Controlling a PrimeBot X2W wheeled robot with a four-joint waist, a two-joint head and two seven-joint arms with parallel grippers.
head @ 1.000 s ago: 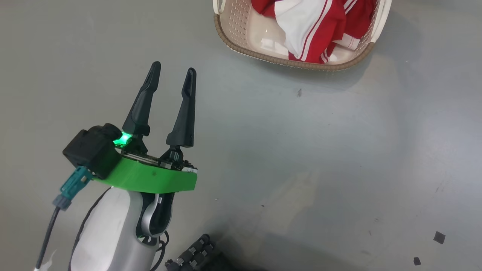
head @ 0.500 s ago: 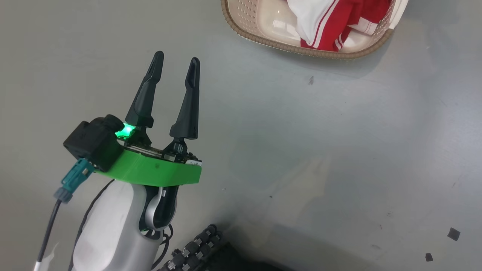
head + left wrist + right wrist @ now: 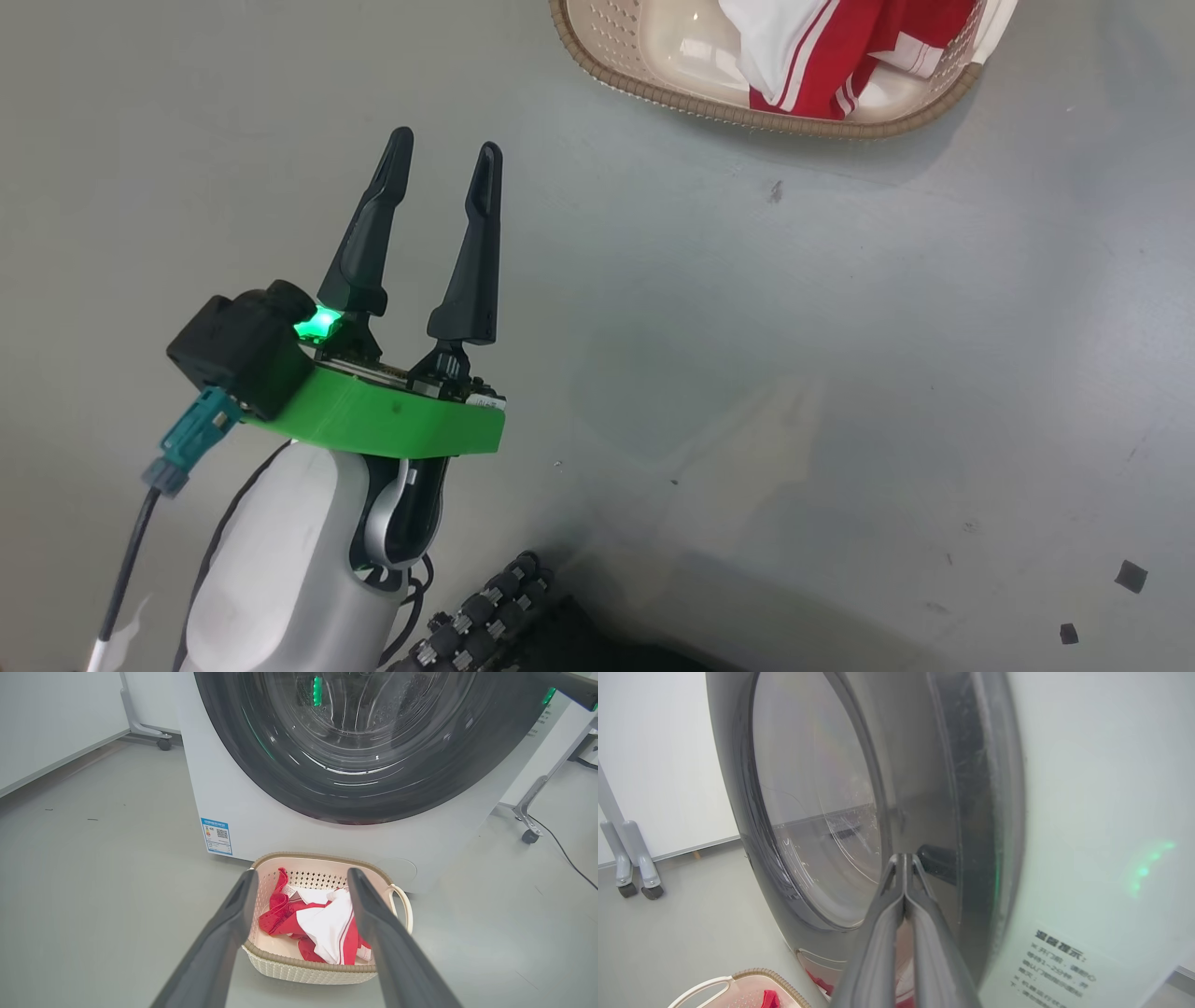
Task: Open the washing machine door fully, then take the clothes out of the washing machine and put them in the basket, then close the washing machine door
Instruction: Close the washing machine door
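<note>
The washing machine door (image 3: 364,742), a glossy black rim around clear glass, lies flat against the white washing machine (image 3: 243,807). Right in front stands the cream basket (image 3: 308,966) with the red and white clothes (image 3: 322,924) in it. My left gripper (image 3: 302,873) hangs open and empty in front of the basket, pointing at it. In the head view that gripper (image 3: 446,149) is at the lower left, well short of the basket (image 3: 653,89) and clothes (image 3: 822,75). My right gripper (image 3: 903,858) is shut and empty, tips at the door (image 3: 812,812) rim.
White panels on wheeled feet (image 3: 163,742) flank the machine, and a cable (image 3: 560,849) runs over the grey floor on the right. A blue sticker (image 3: 217,836) marks the machine's lower front. My dark base (image 3: 485,625) shows at the bottom of the head view.
The head camera has shifted, so the basket sits higher and further right in the picture. My left gripper stays open in the same pose.
</note>
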